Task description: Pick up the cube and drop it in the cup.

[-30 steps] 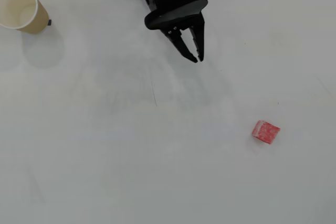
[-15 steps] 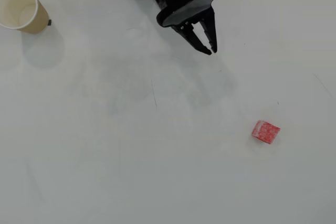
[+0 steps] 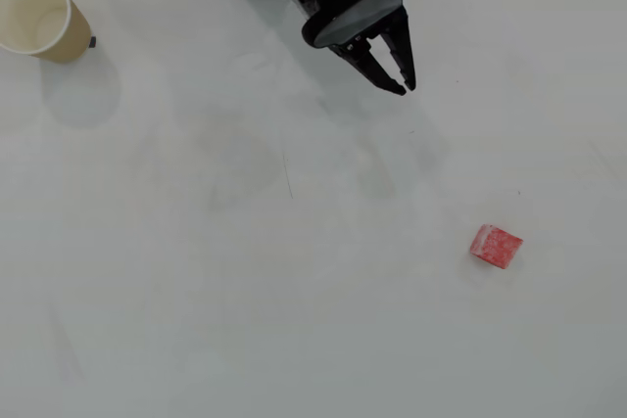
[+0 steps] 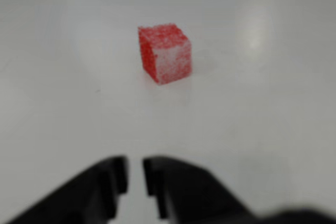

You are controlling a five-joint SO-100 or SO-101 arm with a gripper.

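Surface: white table (image 3: 245, 320), matte, with faint scuffs and one thin dark hairline mark near the middle of the overhead view.
Arm: black, entering from the top edge of the overhead view, right of centre.
Gripper (image 3: 403, 88): two black fingers pointing down and to the right in the overhead view; tips close together with only a narrow slit between them. In the wrist view the gripper (image 4: 135, 174) shows at the bottom edge, out of focus, with the same thin gap.
Hand state: nearly closed, holding nothing.
Cube (image 3: 496, 246): red with whitish speckles, resting flat on the table in the lower right of the overhead view, turned slightly askew to the picture edges.
Cube, wrist view: cube (image 4: 164, 53) sits above centre, straight ahead of the finger gap, one corner edge facing the camera.
Gripper to cube: well apart, no contact; bare table lies between them.
Cup (image 3: 41, 15): tan paper cup, white inside, at the top left corner of the overhead view, mouth open toward the camera; interior appears empty.
Cup to cube: far apart, at opposite sides of the table.
Small dark item (image 3: 92, 42): touching the cup's right side; identity cannot be determined.
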